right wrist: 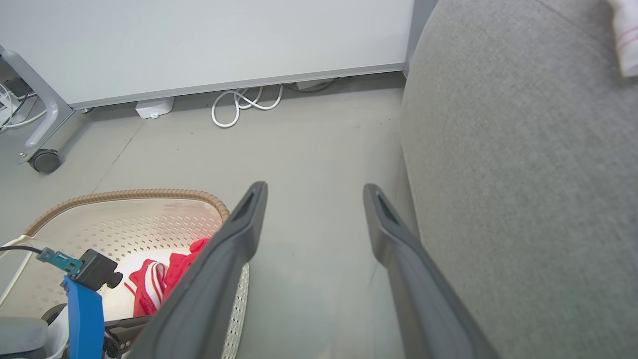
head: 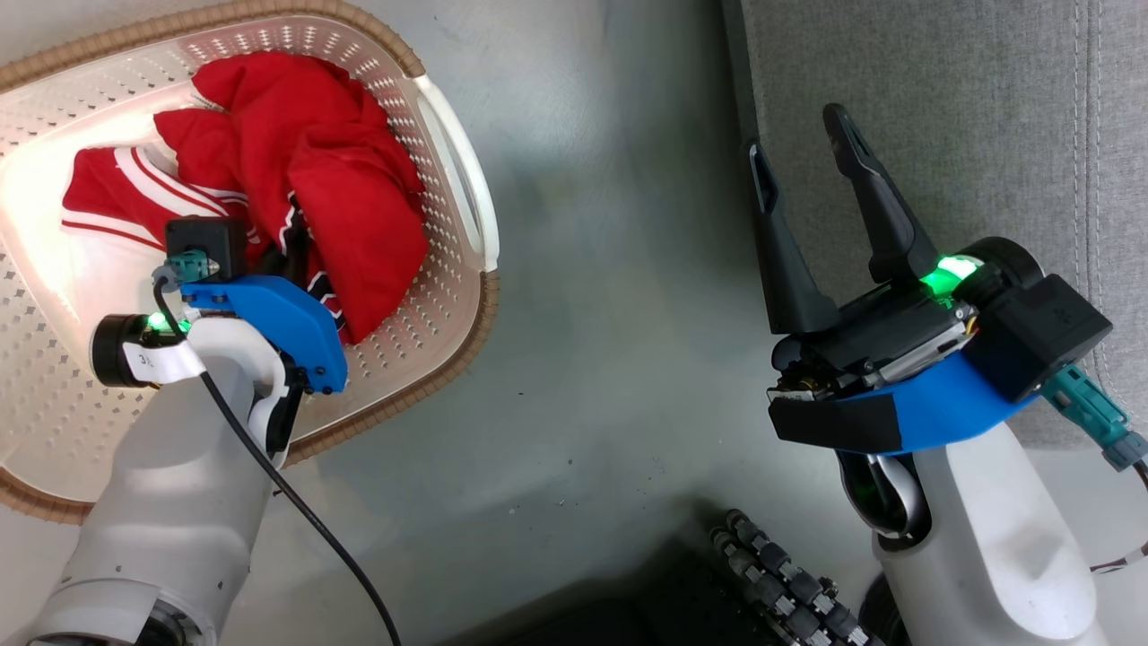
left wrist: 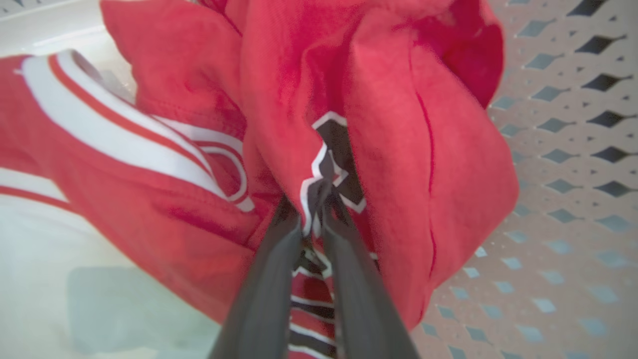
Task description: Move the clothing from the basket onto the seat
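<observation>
Left gripper [left wrist: 315,209] is hanging down inside the basket [head: 466,341] and pinching a fold of the clothes [head: 314,170] right at the black-and-white lettering, fingers clamping tight on the fabric. The red pile is sitting bunched up in the basket, with a white-striped piece lying flatter on its left. Right gripper [head: 794,130] is hovering over the floor [head: 610,269] at the edge of the grey seat [head: 969,108], fingers spreading wide and gripping nothing.

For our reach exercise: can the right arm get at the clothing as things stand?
Unlikely: the right gripper is open by the seat, across the floor from the basket, where the left gripper pinches the clothing.
</observation>
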### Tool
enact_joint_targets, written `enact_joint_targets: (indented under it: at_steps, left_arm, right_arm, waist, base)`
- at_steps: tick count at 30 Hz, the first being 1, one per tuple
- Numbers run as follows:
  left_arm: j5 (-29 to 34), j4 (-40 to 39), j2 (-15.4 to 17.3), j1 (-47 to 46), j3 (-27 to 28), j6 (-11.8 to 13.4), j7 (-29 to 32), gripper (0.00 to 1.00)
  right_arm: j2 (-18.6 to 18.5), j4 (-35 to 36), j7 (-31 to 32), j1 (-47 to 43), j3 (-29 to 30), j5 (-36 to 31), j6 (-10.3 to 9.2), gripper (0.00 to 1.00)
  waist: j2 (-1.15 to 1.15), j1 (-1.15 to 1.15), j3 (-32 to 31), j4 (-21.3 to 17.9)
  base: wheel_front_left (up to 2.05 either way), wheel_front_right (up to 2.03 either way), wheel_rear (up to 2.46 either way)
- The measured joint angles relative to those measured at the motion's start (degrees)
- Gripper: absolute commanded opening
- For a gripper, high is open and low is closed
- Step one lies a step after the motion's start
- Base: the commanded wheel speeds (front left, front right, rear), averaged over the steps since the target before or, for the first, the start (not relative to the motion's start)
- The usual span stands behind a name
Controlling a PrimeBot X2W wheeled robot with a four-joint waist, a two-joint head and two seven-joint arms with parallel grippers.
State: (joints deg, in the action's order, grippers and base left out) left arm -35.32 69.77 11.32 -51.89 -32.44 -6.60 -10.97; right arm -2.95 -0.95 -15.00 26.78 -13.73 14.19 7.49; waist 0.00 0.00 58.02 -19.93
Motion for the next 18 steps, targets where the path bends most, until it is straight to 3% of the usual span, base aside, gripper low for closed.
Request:
enact_joint_targets:
  at_steps: [18]
  left_arm:
    - [-1.66,1.51,0.20,-0.85,-1.23,-0.53,-0.42,0.00]
  right_arm:
    - [0.01,-0.05,-0.01,0.54,-0.78,0.77,0.00,1.00]
  waist:
    - [0.00,0.00,-0.96,-0.67]
  base:
    - [0.00,0.00,0.00]
